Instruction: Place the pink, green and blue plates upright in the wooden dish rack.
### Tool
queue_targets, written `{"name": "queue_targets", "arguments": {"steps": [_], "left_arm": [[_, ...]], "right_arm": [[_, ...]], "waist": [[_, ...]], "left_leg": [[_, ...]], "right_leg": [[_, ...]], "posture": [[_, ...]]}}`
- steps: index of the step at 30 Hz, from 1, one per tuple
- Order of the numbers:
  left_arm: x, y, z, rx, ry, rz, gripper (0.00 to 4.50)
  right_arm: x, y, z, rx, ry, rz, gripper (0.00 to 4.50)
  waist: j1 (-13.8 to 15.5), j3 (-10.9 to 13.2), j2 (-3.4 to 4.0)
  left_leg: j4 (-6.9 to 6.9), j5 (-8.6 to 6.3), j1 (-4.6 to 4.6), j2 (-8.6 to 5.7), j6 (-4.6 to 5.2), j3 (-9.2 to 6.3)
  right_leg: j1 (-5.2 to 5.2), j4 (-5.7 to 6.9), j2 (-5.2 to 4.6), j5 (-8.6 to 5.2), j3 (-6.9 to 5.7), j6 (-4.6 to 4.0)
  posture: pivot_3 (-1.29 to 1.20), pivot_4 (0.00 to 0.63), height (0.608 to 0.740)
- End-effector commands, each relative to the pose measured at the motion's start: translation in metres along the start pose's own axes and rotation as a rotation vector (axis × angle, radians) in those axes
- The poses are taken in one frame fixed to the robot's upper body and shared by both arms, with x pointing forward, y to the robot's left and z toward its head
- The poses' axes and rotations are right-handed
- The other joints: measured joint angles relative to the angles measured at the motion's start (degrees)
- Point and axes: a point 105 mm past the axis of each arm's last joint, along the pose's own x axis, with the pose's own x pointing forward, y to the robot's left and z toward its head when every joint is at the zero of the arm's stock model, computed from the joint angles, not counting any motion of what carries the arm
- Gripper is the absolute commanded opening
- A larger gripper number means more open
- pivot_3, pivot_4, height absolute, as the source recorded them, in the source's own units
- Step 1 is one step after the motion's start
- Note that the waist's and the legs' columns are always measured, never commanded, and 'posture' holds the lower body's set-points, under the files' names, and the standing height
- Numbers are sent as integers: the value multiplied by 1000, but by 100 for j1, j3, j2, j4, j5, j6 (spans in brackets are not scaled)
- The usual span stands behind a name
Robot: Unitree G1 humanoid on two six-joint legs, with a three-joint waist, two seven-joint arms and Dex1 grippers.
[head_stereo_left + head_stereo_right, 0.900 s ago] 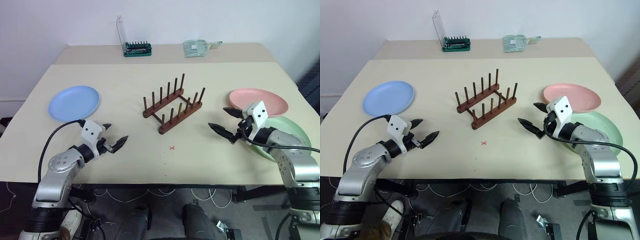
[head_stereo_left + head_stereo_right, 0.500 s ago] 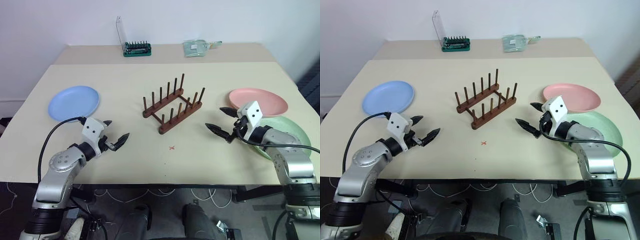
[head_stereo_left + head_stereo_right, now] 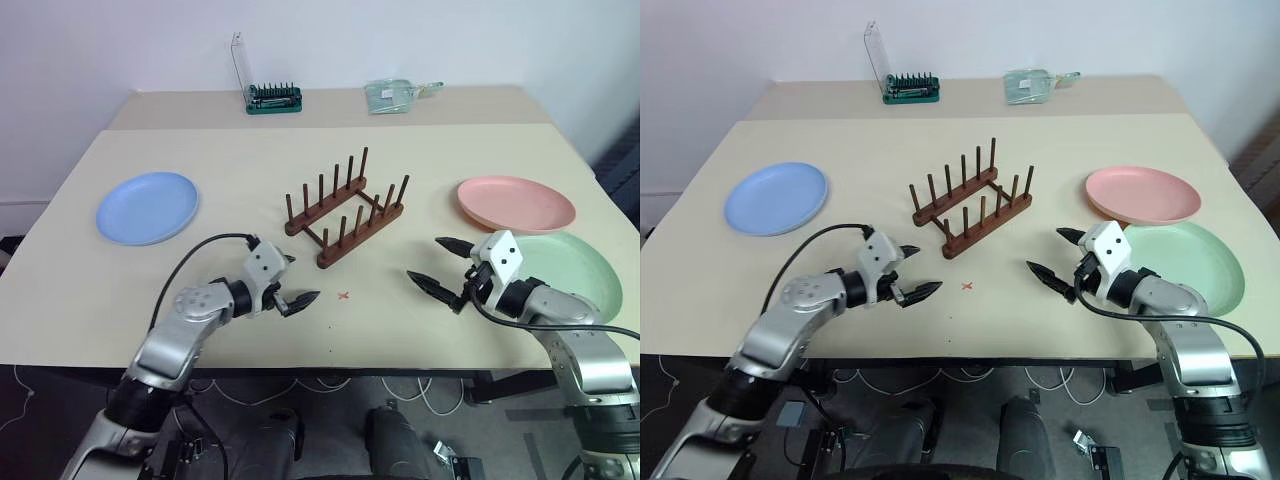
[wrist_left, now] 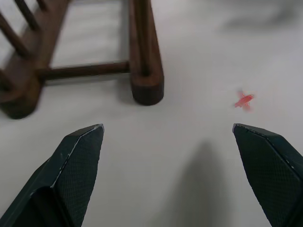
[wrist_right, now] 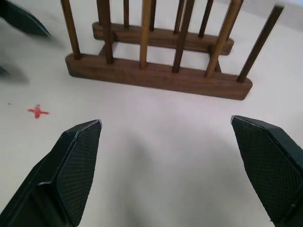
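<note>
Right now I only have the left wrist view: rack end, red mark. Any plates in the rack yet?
Observer: No. The wooden dish rack holds nothing; its pegs are bare.
Operator: Where's the blue one?
Observer: The blue plate lies flat on the table, to the robot's left of the rack.
Operator: Pink and green?
Observer: The pink plate and green plate lie flat on the right side, green nearer the robot.
Operator: Right hand?
Observer: The right hand is open and empty, beside the green plate.
</note>
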Motion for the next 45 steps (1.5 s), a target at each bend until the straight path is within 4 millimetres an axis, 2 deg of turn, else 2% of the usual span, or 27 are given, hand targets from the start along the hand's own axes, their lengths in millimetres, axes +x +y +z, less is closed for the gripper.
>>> {"name": "queue_targets", "arguments": {"steps": [1, 4, 8, 9, 11, 13, 17, 21, 26, 29, 34, 36, 38, 41, 42, 43, 45], "left_arm": [[10, 6, 1, 7, -15, 21, 4484], [36, 3, -4, -5, -25, 0, 4484], [47, -1, -3, 1, -50, -35, 4484], [48, -2, -5, 9, -44, -46, 4093], [53, -8, -7, 15, -45, -68, 3670], [56, -12, -7, 16, -54, -83, 2717], [53, -7, -13, 35, -40, -67, 776], [50, -3, -15, 87, -34, -60, 725], [39, -10, -3, 190, -81, -267, 725], [35, -14, 1, 221, -99, -357, 725], [37, 7, 5, 237, -44, -421, 725], [35, 14, 4, 236, -31, -429, 1741], [35, 23, 2, 229, -10, -401, 2551], [32, 36, 2, 223, -4, -341, 4144], [27, 39, -1, 219, 6, -326, 4461], [23, 41, -4, 217, 14, -318, 4461], [11, 42, -12, 196, 45, -315, 4500]], "right_arm": [[-4, 4, 16, -18, -44, -25, 4496], [-9, 10, 18, -11, -30, -41, 4496], [-6, 16, 22, -8, -25, -36, 4496], [-4, 19, 24, -9, -26, -34, 4500], [-2, 20, 27, -8, -31, -33, 4500], [-3, 20, 28, -4, -30, -32, 4500], [-3, 23, 27, 3, -26, -24, 4500], [-4, 24, 24, 0, -4, -11, 4500], [-16, 32, -4, 4, 156, 96, 4500], [-19, 31, -8, 7, 175, 107, 4500], [-15, 25, -5, -15, 160, 73, 4500], [-14, 27, -5, -20, 157, 72, 4500], [-15, 29, -7, -20, 160, 69, 4500], [-17, 27, -8, -26, 166, 42, 4500], [-18, 26, -9, -18, 172, 31, 4500], [-19, 25, -10, -11, 176, 24, 4500], [-21, 24, -15, -12, 202, 15, 3962]], "waist": [[14, -1, 1], [131, -3, 4], [149, -6, 5], [146, -6, 5], [146, -6, 5], [149, -8, 5], [140, -11, 8], [137, -13, 10], [115, -12, 8], [107, -12, 9], [132, -6, -2], [124, -6, -3], [105, -5, -3], [89, -5, -3], [76, -5, -3], [59, -5, -3], [2, -6, -3]], "left_leg": [[0, 0, 0, 0, 0, -1], [9, 0, -1, -3, 1, -1], [12, -3, 0, -4, 5, 2], [12, -3, 0, -4, 7, 3], [12, -6, 0, -4, 11, 5], [13, -6, 0, -5, 11, 5], [15, -6, 3, -5, 11, 6], [14, -6, 5, -3, 12, 8], [11, -7, 6, -5, 13, 12], [6, -8, 4, -4, 16, 15], [15, -8, -1, -6, 16, 15], [14, -9, -2, -7, 17, 13], [10, -10, -2, -7, 19, 14], [9, -10, -2, -6, 19, 13], [9, -10, -2, -6, 19, 13], [10, -10, -2, -6, 19, 13], [9, -10, 0, -5, 19, 13]], "right_leg": [[0, -1, 0, 0, 0, 0], [4, -2, -2, 3, 0, 5], [24, -34, -3, 13, -1, 22], [27, -42, -3, 15, -1, 25], [28, -47, -3, 20, -1, 23], [30, -48, -3, 21, -1, 25], [35, -48, -3, 23, -1, 26], [35, -48, -1, 23, -1, 27], [32, -48, 1, 24, -1, 25], [27, -50, 2, 24, -1, 25], [28, -51, 1, 25, -3, 25], [28, -55, 1, 25, -4, 28], [27, -59, 1, 26, -3, 28], [26, -58, 1, 26, -3, 29], [26, -58, 2, 26, -3, 29], [25, -58, 2, 26, -3, 29], [25, -55, 3, 26, -2, 29]], "posture": [[0, 150, 740], [0, 150, 740], [0, 150, 740], [0, 150, 740], [0, 150, 740], [0, 150, 740], [0, 150, 740], [0, 150, 740], [0, 150, 740], [0, 150, 740], [0, 150, 740], [0, 150, 740], [0, 150, 740], [0, 150, 740], [0, 150, 740], [0, 150, 740], [0, 150, 740]]}}
